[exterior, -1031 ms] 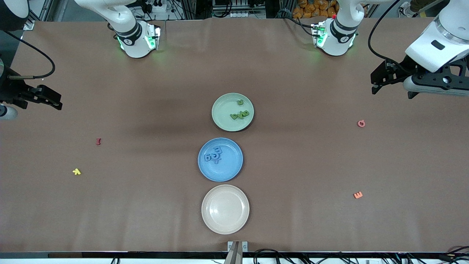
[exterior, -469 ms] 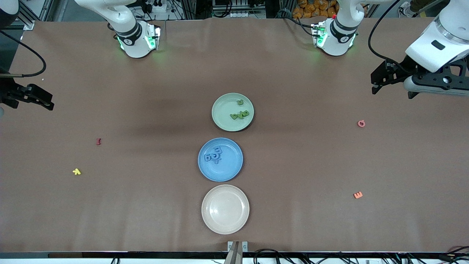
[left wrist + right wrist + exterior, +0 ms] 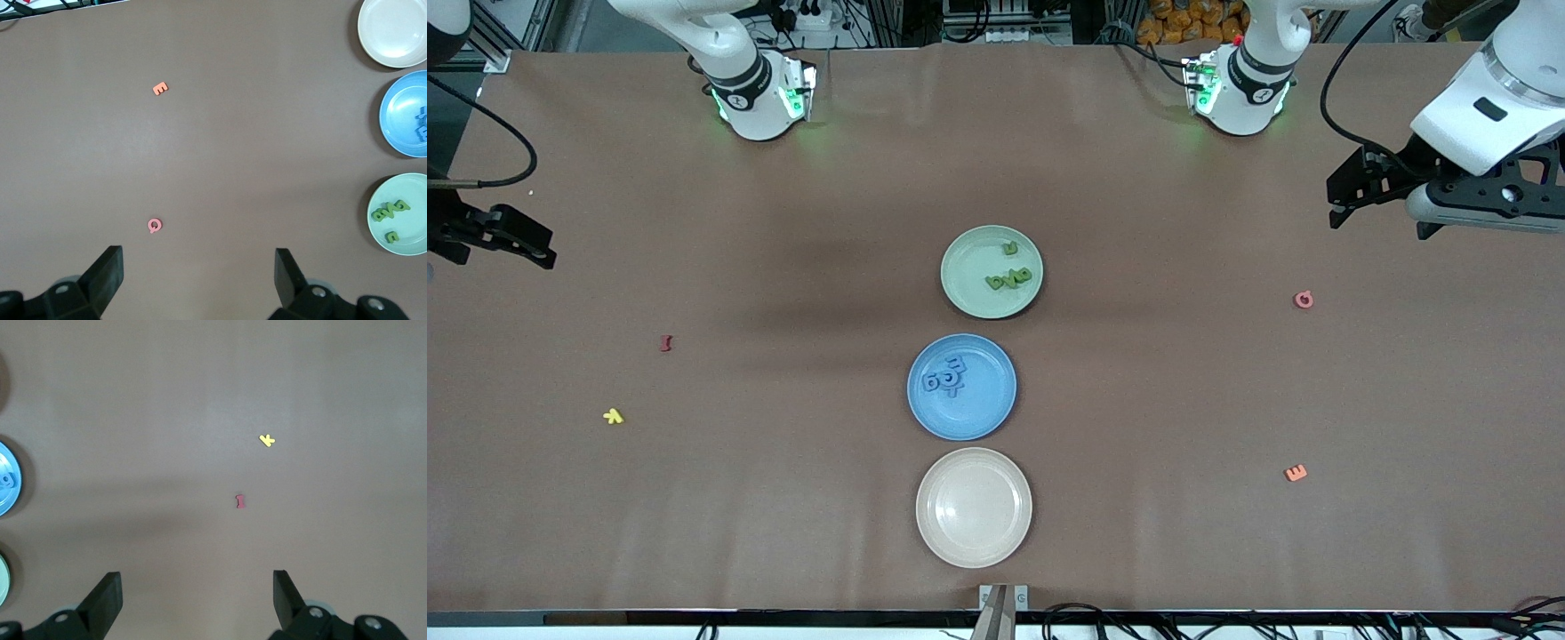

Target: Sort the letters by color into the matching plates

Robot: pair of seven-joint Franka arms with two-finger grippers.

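Observation:
Green letters lie in the pale green plate, and blue letters lie in the blue plate. Loose on the table are a pink letter, an orange letter, a red letter and a yellow letter. My left gripper hangs open and empty over the left arm's end of the table, with the pink letter below it. My right gripper hangs open and empty over the right arm's end of the table, with the red letter and the yellow letter below it.
A cream-beige plate with nothing in it sits nearest the front camera, in line with the other two plates. The brown cloth runs bare between the plates and the loose letters. Cables hang along the table's near edge.
My right gripper has drawn back a little toward the right arm's end of the table. The left arm, the plates and the letters have not moved.

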